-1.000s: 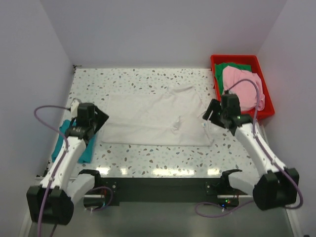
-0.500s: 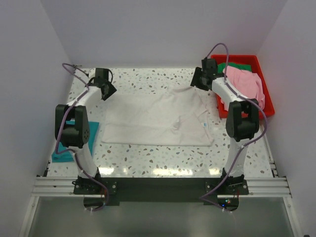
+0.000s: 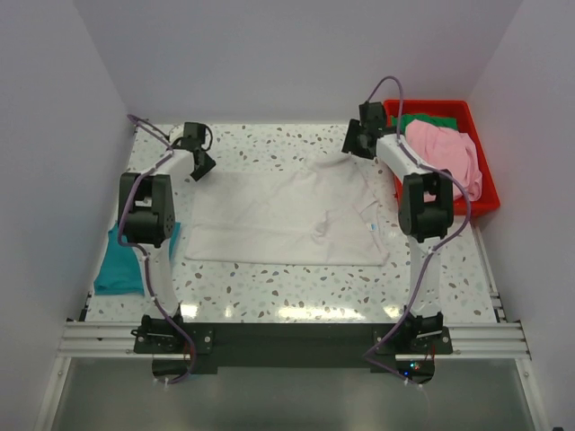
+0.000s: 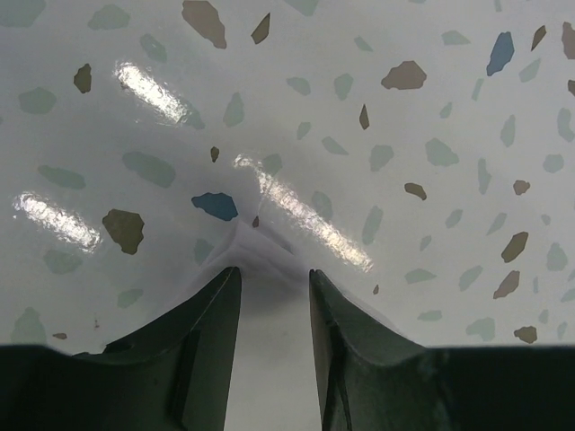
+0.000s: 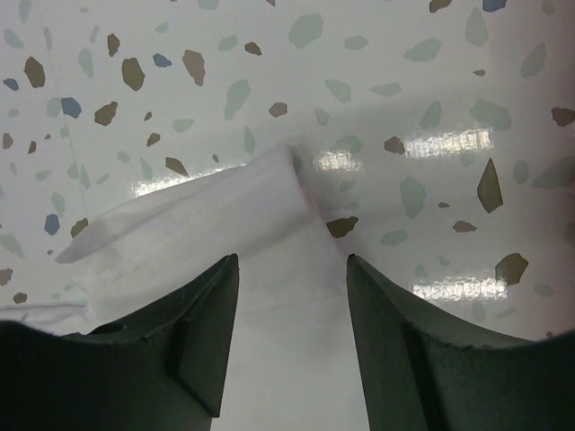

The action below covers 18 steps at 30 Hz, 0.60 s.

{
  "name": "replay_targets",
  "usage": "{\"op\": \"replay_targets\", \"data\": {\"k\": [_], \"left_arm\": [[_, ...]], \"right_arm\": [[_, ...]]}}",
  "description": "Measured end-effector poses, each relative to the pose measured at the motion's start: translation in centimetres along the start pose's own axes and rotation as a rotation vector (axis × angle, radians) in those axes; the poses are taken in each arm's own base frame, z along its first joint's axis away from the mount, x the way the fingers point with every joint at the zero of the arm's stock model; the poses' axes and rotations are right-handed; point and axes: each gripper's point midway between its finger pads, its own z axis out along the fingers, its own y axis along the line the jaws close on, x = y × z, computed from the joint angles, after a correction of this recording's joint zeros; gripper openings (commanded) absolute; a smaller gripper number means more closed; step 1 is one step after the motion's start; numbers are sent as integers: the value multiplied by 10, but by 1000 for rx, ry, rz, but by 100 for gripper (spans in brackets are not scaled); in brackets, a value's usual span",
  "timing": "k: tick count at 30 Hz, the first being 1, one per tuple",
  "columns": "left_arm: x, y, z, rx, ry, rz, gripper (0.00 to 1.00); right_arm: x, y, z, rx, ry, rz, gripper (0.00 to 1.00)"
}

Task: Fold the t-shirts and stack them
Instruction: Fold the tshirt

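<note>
An off-white t-shirt (image 3: 278, 215) lies spread flat in the middle of the terrazzo table. My left gripper (image 3: 203, 165) is down at its far left corner. In the left wrist view my left gripper (image 4: 274, 271) is open, and the puckered corner of the t-shirt (image 4: 258, 247) lies between its fingers. My right gripper (image 3: 352, 144) is at the far right corner. There my right gripper (image 5: 292, 258) is open, its jaws wide on either side of the t-shirt's folded corner (image 5: 207, 233). A teal t-shirt (image 3: 121, 262) lies at the left edge.
A red bin (image 3: 480, 171) stands at the far right, holding a pink t-shirt (image 3: 442, 157) on top of a green one (image 3: 422, 120). White walls close in the table on three sides. Both arms stretch far out from the rail (image 3: 287, 337) at the near edge.
Both arms have reached from beside the shirt's near half out to its far corners. Both grippers have narrowed, the left one more, and cloth now lies between each pair of fingers.
</note>
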Motion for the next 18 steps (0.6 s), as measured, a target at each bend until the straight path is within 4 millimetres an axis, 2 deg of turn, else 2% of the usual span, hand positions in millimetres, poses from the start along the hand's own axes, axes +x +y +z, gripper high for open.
{"op": "replay_targets", "data": {"k": [7,14,18], "left_arm": [[5,5,7,-27,5,-5,38],[4,7,9,-32,4,-20,29],[3,8,9,-32,4,-25,26]], "right_arm": [[16,-5,20,16,40,-9,56],[24,-7,38,24,58,-9,55],[30,-8,43,29,68,-7,47]]}}
